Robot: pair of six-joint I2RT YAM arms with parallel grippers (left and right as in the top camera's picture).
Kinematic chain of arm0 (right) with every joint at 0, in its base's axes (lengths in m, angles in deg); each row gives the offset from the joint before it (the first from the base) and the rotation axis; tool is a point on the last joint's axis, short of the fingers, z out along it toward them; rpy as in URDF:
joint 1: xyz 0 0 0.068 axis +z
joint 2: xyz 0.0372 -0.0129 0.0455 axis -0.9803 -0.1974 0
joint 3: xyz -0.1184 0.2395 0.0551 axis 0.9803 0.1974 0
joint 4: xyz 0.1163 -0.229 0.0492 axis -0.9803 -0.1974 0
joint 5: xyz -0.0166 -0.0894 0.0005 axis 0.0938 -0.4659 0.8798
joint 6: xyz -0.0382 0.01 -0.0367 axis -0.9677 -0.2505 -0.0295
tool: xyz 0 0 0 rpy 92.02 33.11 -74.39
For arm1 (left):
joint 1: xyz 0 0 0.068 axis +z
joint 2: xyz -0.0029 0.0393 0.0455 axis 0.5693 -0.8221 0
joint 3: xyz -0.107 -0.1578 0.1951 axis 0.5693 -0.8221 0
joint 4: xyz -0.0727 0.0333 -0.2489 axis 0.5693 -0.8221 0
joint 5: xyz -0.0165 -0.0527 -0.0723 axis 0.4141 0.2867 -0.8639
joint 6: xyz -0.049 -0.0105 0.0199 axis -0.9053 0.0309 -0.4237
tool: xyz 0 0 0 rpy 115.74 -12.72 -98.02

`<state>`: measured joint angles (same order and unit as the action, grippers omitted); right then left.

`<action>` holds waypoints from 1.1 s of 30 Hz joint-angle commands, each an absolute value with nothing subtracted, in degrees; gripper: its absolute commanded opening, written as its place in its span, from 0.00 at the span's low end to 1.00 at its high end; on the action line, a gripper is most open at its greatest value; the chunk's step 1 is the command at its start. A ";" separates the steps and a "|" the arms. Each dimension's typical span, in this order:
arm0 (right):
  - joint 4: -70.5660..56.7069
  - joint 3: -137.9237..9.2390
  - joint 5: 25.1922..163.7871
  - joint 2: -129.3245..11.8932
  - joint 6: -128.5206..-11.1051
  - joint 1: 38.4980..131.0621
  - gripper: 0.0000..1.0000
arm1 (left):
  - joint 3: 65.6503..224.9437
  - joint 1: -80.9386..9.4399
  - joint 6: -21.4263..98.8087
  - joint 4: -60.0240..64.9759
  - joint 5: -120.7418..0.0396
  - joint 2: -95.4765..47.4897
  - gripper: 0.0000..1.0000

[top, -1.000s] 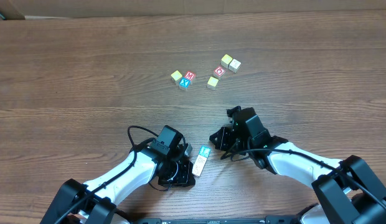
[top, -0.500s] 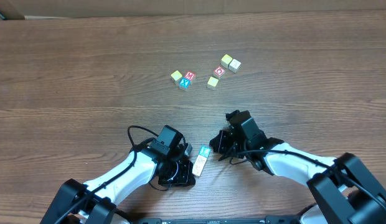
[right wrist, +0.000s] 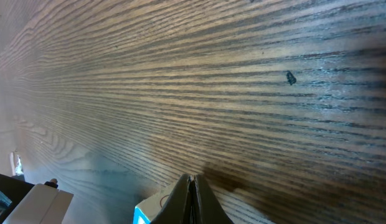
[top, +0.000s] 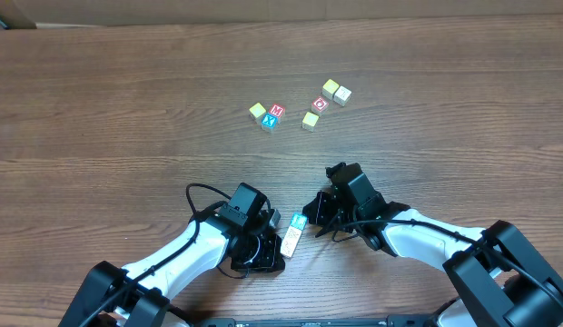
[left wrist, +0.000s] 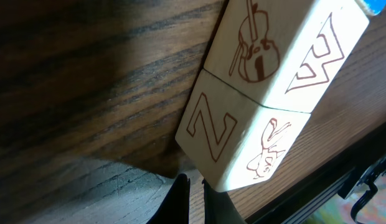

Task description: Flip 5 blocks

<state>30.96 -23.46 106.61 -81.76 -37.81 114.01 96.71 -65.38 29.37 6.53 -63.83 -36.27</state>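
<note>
Left-wrist view: the left gripper (left wrist: pixel 192 200) shows only as closed fingertips (left wrist: pixel 177 205), cut by the btm edge. The upper cream block is cropped at the top, and the blue block (left wrist: pixel 371 5) is a mere corner sliver. Right-wrist view: the right gripper (right wrist: pixel 192 200) is likewise cropped. The blue block is cut at btm, a pale thing (right wrist: pixel 40 205) at the left corner can't be identified, and the left margin is blurred. Overhead: both arms (top: pixel 427 238) run off the btm edge. Gripper tips sit under their housings, so contact w/ blocks can't be told. Prints on the far yellow blocks (top: pixel 257 111) are too small to read.
</note>
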 commanded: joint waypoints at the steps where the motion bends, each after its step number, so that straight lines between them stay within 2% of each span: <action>1: 31.33 -24.29 106.76 -81.96 -37.57 114.30 0.04 | 96.38 -65.59 28.60 6.79 -63.80 -36.79 0.05; 33: 31.35 -24.29 107.11 -81.96 -37.57 115.33 0.04 | 96.38 -65.59 28.60 8.89 -63.70 -37.12 0.04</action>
